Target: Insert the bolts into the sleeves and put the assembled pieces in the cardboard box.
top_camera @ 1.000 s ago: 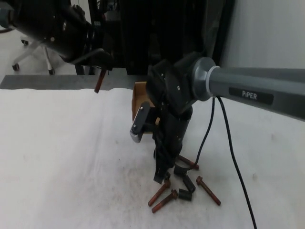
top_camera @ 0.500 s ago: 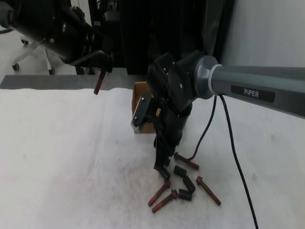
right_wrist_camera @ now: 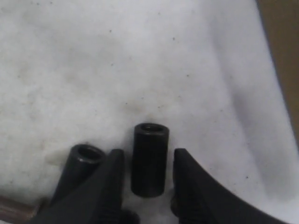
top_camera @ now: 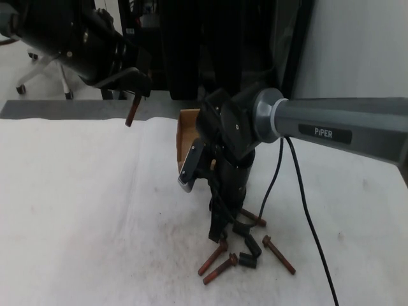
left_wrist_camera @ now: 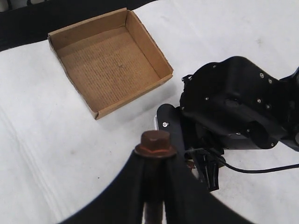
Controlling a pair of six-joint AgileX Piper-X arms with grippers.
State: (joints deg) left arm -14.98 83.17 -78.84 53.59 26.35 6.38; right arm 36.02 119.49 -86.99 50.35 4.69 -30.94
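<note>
Straddling one sleeve (right_wrist_camera: 149, 140) lying on the bench, right gripper (right_wrist_camera: 148, 161) is spread, not yet clamped. Risk: closing nudges the neighbour sleeve (right_wrist_camera: 80, 163) just beside one finger, or the target rolls out. Left gripper (left_wrist_camera: 155, 157) is clenched on a bolt (left_wrist_camera: 155, 141), raised; box (left_wrist_camera: 149, 44) empty.

One bolt (left_wrist_camera: 155, 143) is clamped in my left pincer (left_wrist_camera: 154, 162). Four more lie on the table (top_camera: 95, 223) on the near side of the cardboard box (left_wrist_camera: 110, 60): a second bolt (top_camera: 213, 257), a third bolt (top_camera: 220, 268), a fourth bolt (top_camera: 278, 254) and a fifth bolt (top_camera: 253, 217). Among them I make out four sleeves: one sleeve (top_camera: 241, 227), another sleeve (top_camera: 254, 245), a third sleeve and a last sleeve (top_camera: 247, 261). I count one cardboard box.
</note>
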